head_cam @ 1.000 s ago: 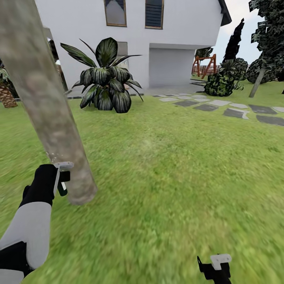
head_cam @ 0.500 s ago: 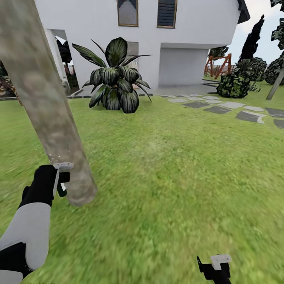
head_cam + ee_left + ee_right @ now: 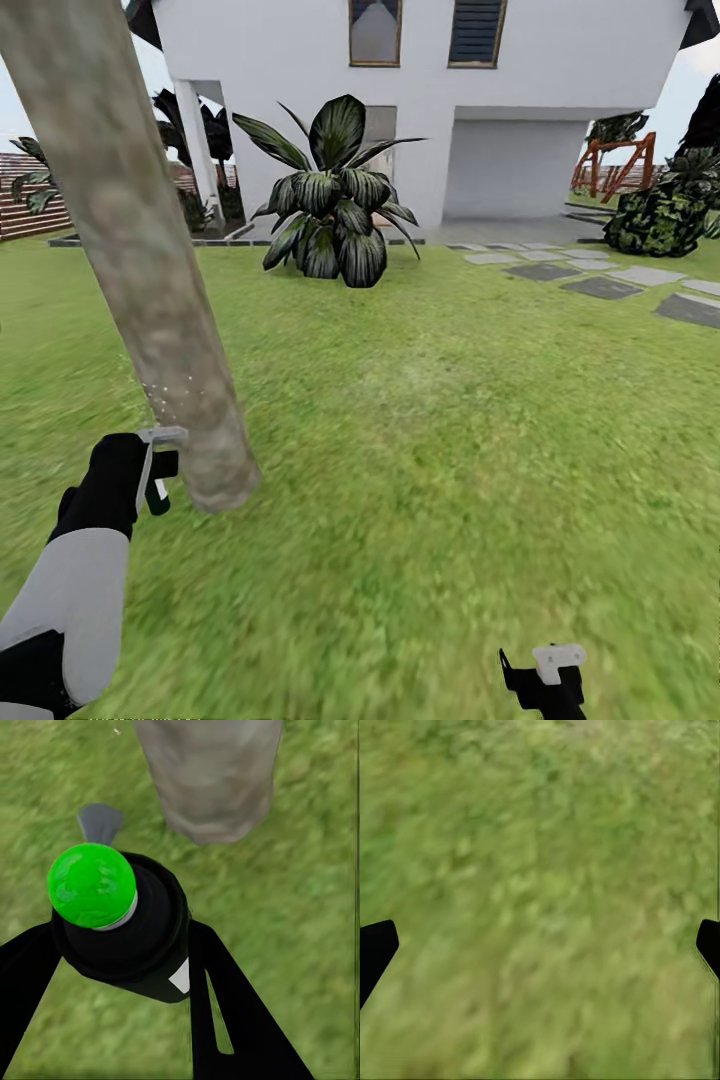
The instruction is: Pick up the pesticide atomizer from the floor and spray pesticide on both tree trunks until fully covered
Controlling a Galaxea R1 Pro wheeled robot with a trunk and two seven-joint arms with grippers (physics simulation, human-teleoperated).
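A thick grey-brown tree trunk leans up from the grass just ahead on the left, with its base close in front of the left gripper. My left gripper is shut on the pesticide atomizer, a black bottle with a bright green cap and a grey nozzle pointing at the trunk. Fine white specks dot the bark just above the gripper. My right gripper hangs low on the right over bare grass, open, with its fingertips far apart.
A large dark-leaved plant stands on the lawn before the white house. Stepping stones run off to the right past a bush. A wooden fence is far left. Open grass spreads ahead and right.
The whole picture has slid to the right, so the camera has turned left; the fence has come into view. The trunk and both grippers keep about the same places in the picture.
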